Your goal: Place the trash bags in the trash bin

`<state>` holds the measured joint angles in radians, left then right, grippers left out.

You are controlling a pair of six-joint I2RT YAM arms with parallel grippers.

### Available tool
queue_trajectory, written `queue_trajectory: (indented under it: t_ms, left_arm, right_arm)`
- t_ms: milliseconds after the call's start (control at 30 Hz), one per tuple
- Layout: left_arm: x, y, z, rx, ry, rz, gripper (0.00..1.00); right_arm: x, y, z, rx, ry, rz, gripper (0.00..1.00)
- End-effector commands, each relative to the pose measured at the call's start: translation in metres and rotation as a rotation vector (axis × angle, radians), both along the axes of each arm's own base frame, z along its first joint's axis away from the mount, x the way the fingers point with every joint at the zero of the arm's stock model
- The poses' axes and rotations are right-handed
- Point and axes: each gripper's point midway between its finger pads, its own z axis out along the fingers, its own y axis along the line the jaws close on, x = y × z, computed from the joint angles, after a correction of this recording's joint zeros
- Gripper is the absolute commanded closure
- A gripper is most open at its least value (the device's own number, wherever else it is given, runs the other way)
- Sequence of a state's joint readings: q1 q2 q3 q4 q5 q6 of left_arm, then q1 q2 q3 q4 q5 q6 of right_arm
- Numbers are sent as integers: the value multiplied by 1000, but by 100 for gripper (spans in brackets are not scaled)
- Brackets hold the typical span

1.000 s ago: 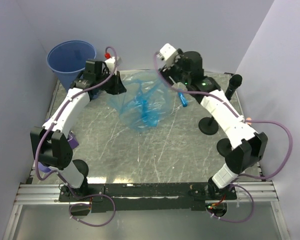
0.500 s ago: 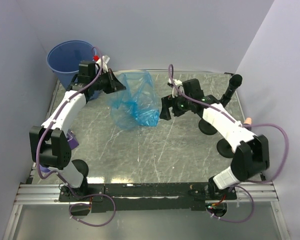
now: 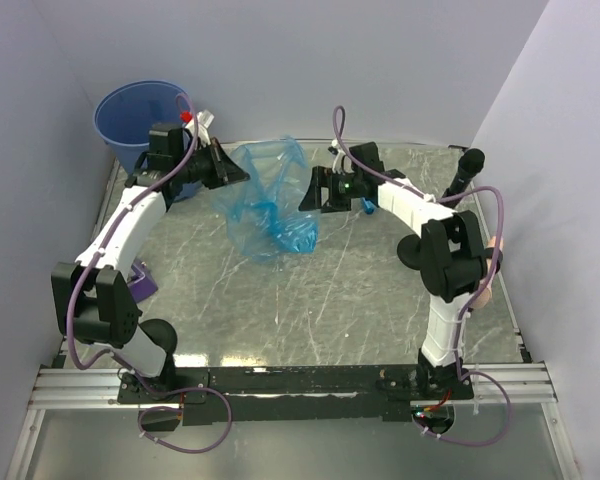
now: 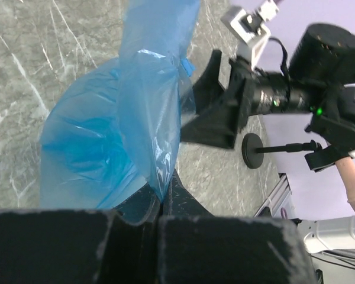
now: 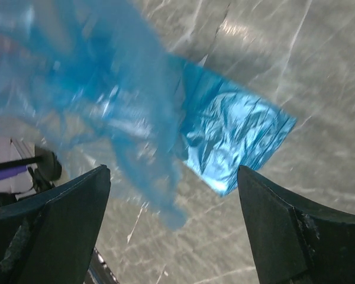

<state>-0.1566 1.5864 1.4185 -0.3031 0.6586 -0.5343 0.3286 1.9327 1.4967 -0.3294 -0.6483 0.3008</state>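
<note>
Top external view has the trash bag [image 3: 268, 208] out on the far half of the surface [image 3: 280, 310], a crumpled sheet of clear blue film between the two arms. Its long axis runs from the far left, where it is lifted, down toward the near right, where its bunched lower end rests on the surface. The trash bin [image 3: 130, 115] stands upright in the far left corner, mouth up, just left of the left arm's wrist and apart from the bag.

The left claw [image 3: 236, 172] points right, at the bag's far left edge. From the left wrist view its fingers are pressed together on a pinch of the film [image 4: 136, 118], which stretches away from them in a long band.

The right claw [image 3: 310, 195] points left, at the bag's right edge. From the right wrist view its fingers [image 5: 53, 219] are spread wide with nothing gripped; the film [image 5: 225, 136] lies beyond them, partly blurred, and I cannot tell whether either finger touches it.
</note>
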Motion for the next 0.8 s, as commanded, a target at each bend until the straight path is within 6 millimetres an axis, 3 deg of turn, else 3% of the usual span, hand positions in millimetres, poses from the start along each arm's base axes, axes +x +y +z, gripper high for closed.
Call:
queue_trajectory:
  t_ms: [0,133,333,433,567,633,767]
  left_arm:
    - [-9,5,17,-11,-53,-13,99]
    - [-5,13,14,13,-55,19,99]
    - [4,19,10,17,-57,51,99]
    - [5,16,7,1,-51,43,99]
    - [4,18,-1,12,-31,47,99]
    - [0,19,-6,20,-22,45,99]
    - [-4,21,-19,36,0,52,99]
  right_arm:
    - [30,8,25,77,-57,-9,8]
    - [14,29,31,230,11,126,29]
    - [-26,29,34,272,92,179,24]
    - [-41,26,21,265,130,180,27]
    - [-36,27,15,250,102,163,56]
    - [-28,28,23,247,51,173,62]
    - [-14,23,45,249,-36,196,87]
